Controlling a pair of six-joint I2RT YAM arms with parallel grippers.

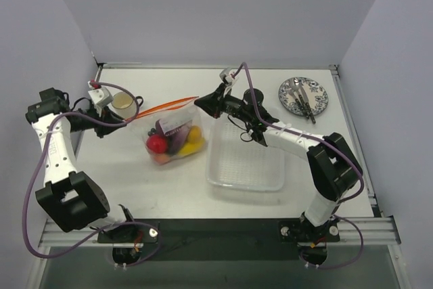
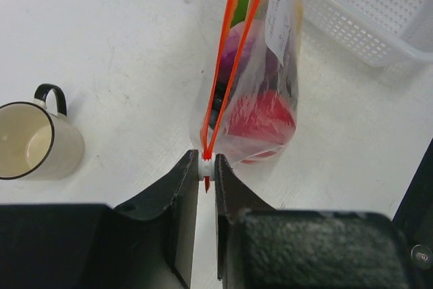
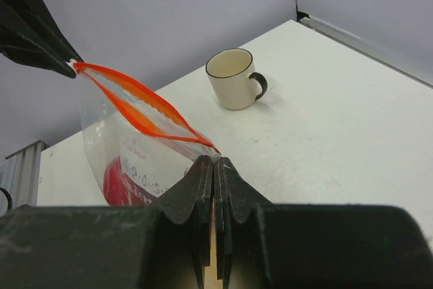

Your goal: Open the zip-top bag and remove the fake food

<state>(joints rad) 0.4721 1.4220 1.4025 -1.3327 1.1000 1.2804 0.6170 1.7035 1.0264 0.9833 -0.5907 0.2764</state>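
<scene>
Left hand (image 2: pixel 206 167) pinches one end of the zip-top bag (image 2: pixel 270 86), right hand (image 3: pixel 214 164) clamps the other, zip parted over the counter (image 1: pixel 169 187), but the fake food (image 1: pixel 157 143) sits inside, none out yet.

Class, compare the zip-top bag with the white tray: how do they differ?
The zip-top bag holds fake food; the tray holds nothing. The bag is pinched at both ends by the left gripper and right gripper; the tray lies untouched. Both are plastic.
</scene>
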